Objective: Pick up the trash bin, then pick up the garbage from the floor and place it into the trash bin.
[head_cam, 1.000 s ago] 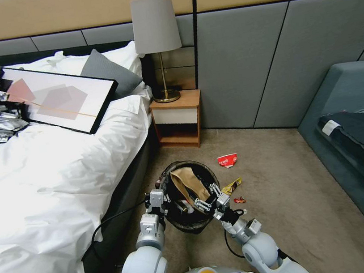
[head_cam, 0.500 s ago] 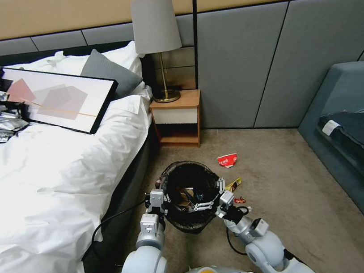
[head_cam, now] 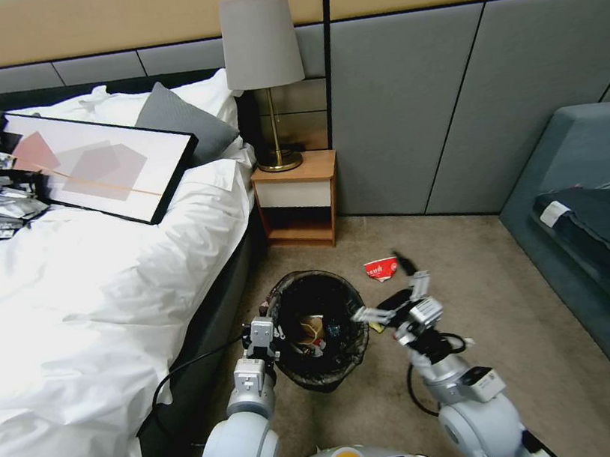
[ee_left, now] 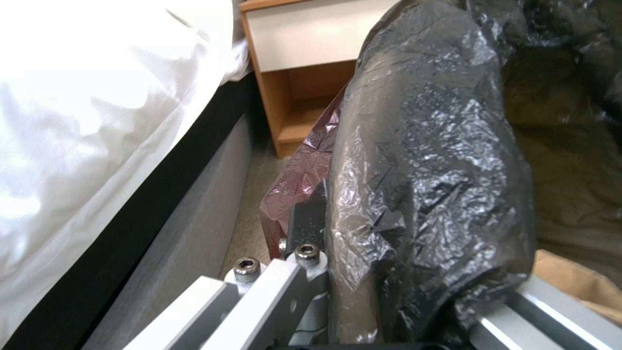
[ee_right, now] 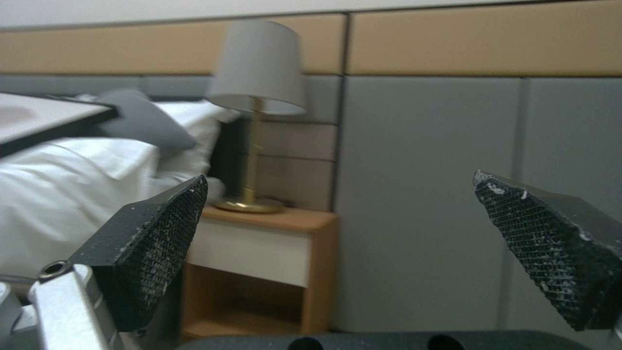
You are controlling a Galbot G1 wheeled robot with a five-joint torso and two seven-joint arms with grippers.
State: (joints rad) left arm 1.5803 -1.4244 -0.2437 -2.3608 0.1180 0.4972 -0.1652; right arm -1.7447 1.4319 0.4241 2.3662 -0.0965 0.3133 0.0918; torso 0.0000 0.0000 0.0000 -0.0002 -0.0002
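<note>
The trash bin [head_cam: 337,352], lined with a crinkled black bag, hangs low over the carpet beside the bed. My left gripper [head_cam: 268,330] is shut on its near-left rim; the left wrist view shows the fingers [ee_left: 304,253] pinching the bag-covered rim [ee_left: 427,146]. Crumpled brown paper [head_cam: 311,328] lies inside the bin. My right gripper [head_cam: 393,288] is open, raised just right of the bin, with nothing between its pads [ee_right: 152,243]. A crushed red-and-white cup [head_cam: 381,268] lies on the floor beyond it. Garbage under the right gripper is partly hidden.
The bed [head_cam: 86,289] with white bedding runs along the left, close to the bin. A wooden nightstand [head_cam: 297,199] with a lamp [head_cam: 265,75] stands at the back wall. A blue-grey sofa [head_cam: 599,217] fills the right. Open carpet [head_cam: 485,324] lies between.
My right gripper held brown paper over the bin, let it drop inside, then drew back to the right and rose, open. The left gripper and the bin stayed put.
</note>
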